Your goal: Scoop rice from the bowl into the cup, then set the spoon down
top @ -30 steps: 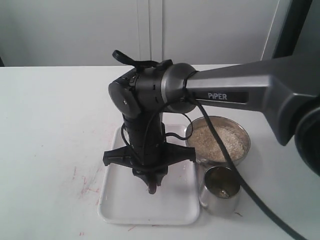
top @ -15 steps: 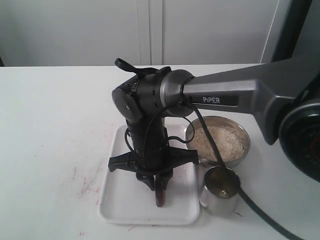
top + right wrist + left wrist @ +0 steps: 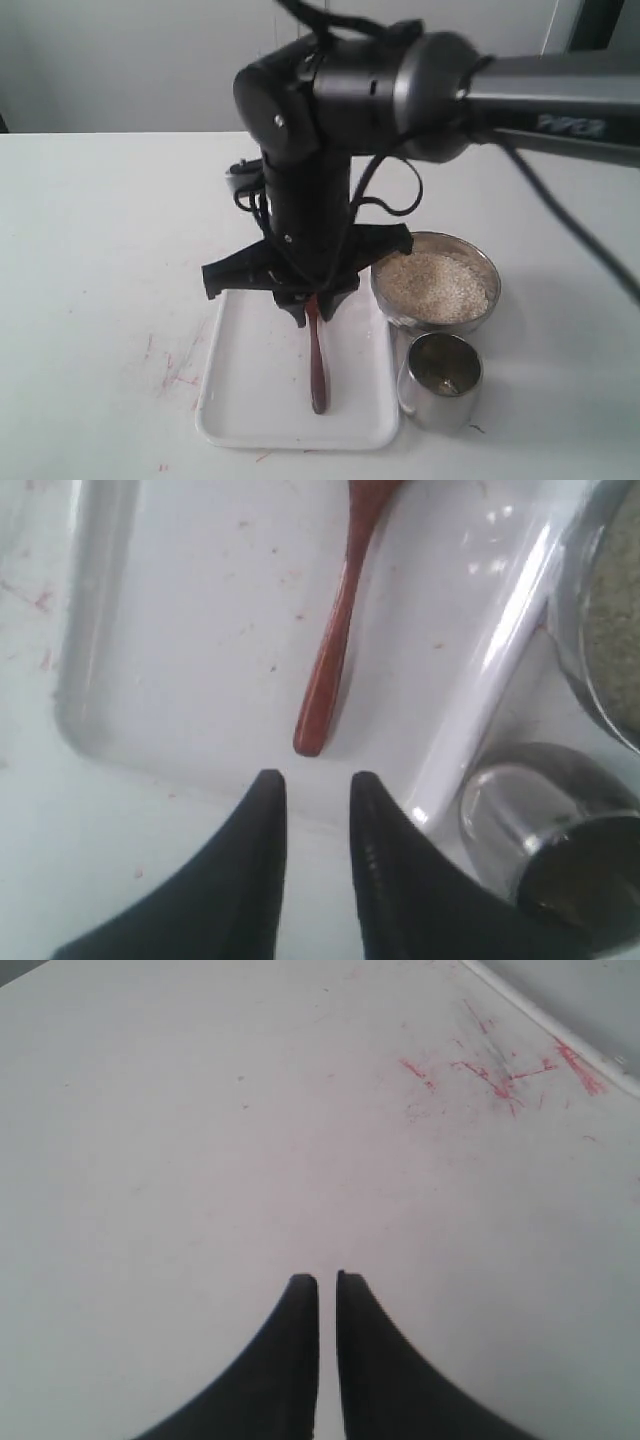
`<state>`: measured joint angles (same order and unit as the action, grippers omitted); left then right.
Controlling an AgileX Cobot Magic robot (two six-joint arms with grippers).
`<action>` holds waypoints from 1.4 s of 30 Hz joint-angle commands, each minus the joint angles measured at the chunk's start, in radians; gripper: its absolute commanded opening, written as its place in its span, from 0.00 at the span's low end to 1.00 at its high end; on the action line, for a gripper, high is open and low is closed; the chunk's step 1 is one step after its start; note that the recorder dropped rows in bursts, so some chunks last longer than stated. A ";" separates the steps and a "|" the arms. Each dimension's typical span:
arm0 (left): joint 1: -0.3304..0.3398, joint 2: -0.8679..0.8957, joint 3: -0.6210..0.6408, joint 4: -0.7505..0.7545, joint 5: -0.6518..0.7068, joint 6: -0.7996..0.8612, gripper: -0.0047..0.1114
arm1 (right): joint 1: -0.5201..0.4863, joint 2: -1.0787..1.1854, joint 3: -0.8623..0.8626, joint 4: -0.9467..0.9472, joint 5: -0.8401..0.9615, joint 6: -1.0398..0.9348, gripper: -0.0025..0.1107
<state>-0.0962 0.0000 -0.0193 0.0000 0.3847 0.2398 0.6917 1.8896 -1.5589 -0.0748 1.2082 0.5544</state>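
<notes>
Spoon (image 3: 318, 368) lies lengthwise on the tray (image 3: 240, 400), its far end hidden behind the right gripper (image 3: 316, 776), whose jaws stand apart and empty. The left gripper (image 3: 327, 1278), jaws pressed nearly together, hangs over bare tabletop (image 3: 200, 1110). The tray's left half lies free.

I look down on a shallow, glossy white rectangular tray (image 3: 240, 400) with rounded corners and a raised rim, lying flat on a plain white tabletop (image 3: 90, 220). Faint red scribbled marks (image 3: 172, 368) streak the tabletop just beside the tray's left edge in the exterior view, and a few red specks dot the tray's floor. Beyond the tabletop's far edge stands a pale, smooth wall (image 3: 130, 60)
</notes>
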 commanded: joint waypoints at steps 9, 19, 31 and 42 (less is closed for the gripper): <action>-0.007 0.000 0.009 -0.006 0.050 -0.005 0.16 | 0.072 -0.513 0.250 -0.004 0.013 -0.062 0.04; -0.007 0.000 0.009 -0.006 0.050 -0.005 0.16 | 0.150 -0.886 0.480 -0.002 0.013 -0.062 0.02; -0.007 0.000 0.009 -0.006 0.050 -0.005 0.16 | 0.150 -1.076 0.500 -0.011 0.013 -0.059 0.02; -0.007 0.000 0.009 -0.006 0.050 -0.005 0.16 | 0.035 -1.174 0.705 -0.213 -0.486 -0.055 0.02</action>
<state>-0.0962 0.0000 -0.0193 0.0000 0.3847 0.2398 0.7855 0.7573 -0.9402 -0.2719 0.9446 0.5047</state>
